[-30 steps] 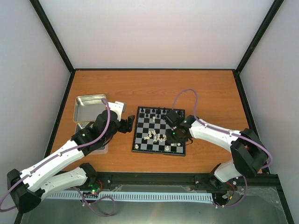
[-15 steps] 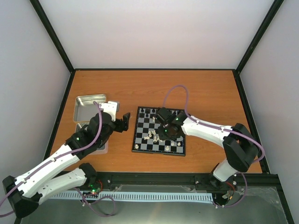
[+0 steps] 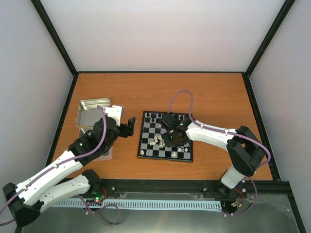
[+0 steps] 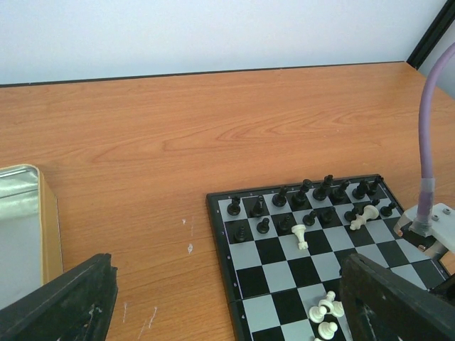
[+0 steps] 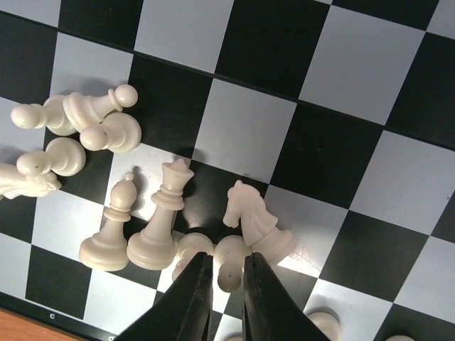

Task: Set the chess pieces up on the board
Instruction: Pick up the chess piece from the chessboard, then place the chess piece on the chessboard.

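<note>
My right hand (image 5: 227, 259) was pinched nearly shut on a white pawn (image 5: 229, 250) in the board (image 5: 341, 57) clump, knight (image 5: 252, 217) just beside it, so next needed a straight lift out.

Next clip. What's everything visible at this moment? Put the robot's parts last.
table: one, orange-brown wood, inside the enclosure
walls: three, pale, around the table
board: one, black and pale squares, table centre
black pieces: more than ten, black, board's far rows
white pieces: several, cream, bunched mid-board, some lying down
tray: at least one, shiny metal, left of the board
arms: two, white and black, near edge
cables: two, purple, one along each arm
left end effector: one, black, open, above the table left of the board
right end effector: one, black, over the board, pinching one white piece
</note>
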Controlling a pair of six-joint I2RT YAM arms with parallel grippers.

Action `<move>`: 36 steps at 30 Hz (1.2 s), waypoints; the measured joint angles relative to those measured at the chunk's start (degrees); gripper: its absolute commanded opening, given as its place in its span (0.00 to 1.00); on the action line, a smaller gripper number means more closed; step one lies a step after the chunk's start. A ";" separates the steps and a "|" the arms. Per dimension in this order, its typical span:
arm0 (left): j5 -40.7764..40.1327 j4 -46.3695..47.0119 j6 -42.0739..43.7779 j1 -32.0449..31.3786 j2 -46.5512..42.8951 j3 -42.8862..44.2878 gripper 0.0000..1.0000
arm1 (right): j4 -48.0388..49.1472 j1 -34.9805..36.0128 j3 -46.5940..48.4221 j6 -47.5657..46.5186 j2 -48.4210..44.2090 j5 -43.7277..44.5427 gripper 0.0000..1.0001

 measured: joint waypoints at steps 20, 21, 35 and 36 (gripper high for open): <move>0.00 0.00 0.00 0.00 0.46 0.00 0.87 | -0.98 0.07 -1.53 1.18 -2.80 0.59 0.03; 0.02 0.00 0.00 0.00 0.52 0.00 0.87 | -1.20 0.07 -1.95 1.33 -3.43 0.57 0.03; 0.02 0.02 0.00 0.00 0.66 0.00 0.87 | -1.36 0.07 -4.39 1.90 -4.24 0.39 0.05; 0.02 0.02 0.00 0.00 0.66 0.00 0.87 | -1.36 0.07 -4.39 1.90 -4.22 0.39 0.05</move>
